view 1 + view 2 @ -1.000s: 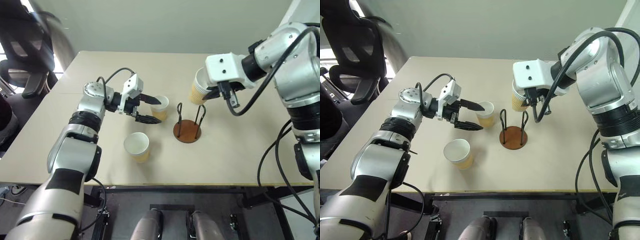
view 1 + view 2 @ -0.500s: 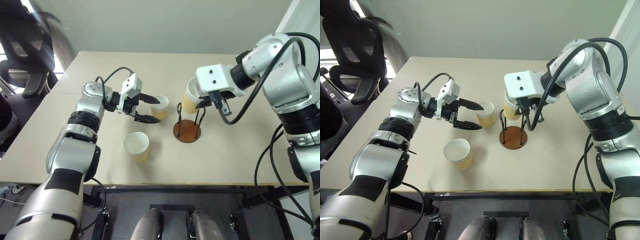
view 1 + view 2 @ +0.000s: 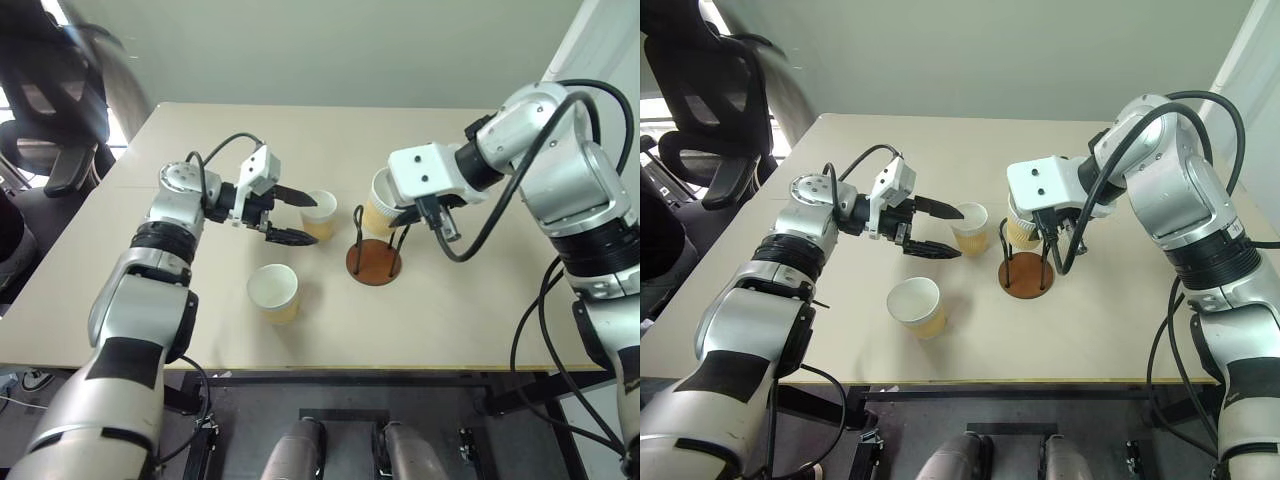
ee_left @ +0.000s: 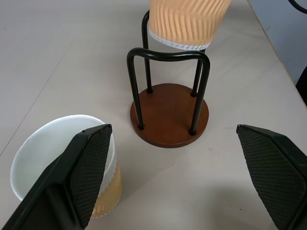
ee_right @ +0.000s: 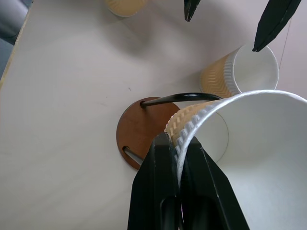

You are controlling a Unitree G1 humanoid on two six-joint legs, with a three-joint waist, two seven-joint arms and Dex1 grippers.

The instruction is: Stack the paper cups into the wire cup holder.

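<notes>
Because it is pinched by a single spot on its rolled rim, the paper cup [image 5: 240,143] in the right gripper [image 5: 175,158] hangs tilted above the wire cup holder [image 3: 374,260], its base just at the top of the black wire loops and not yet between them. That gripper is closed tight on the rim, one finger inside the wall and one outside (a sensible hold for something so light). I judge the cups to be nearly weightless, thin-walled and easily crushed; the ribbed outer wall gives some friction, but the stiff rolled rim is the part that will take a squeeze without buckling. The left gripper [image 3: 296,213] stands mostly open and holds nothing, its fingers to either side of the second cup [image 3: 320,214], which stands upright on the table [image 3: 120,250] just beside the holder. A third cup [image 3: 274,292] stands nearer the table's front edge. The right hand's white housing covers much of the held cup in the head views, so how well the cup's base lines up with the loops is hard to judge.
</notes>
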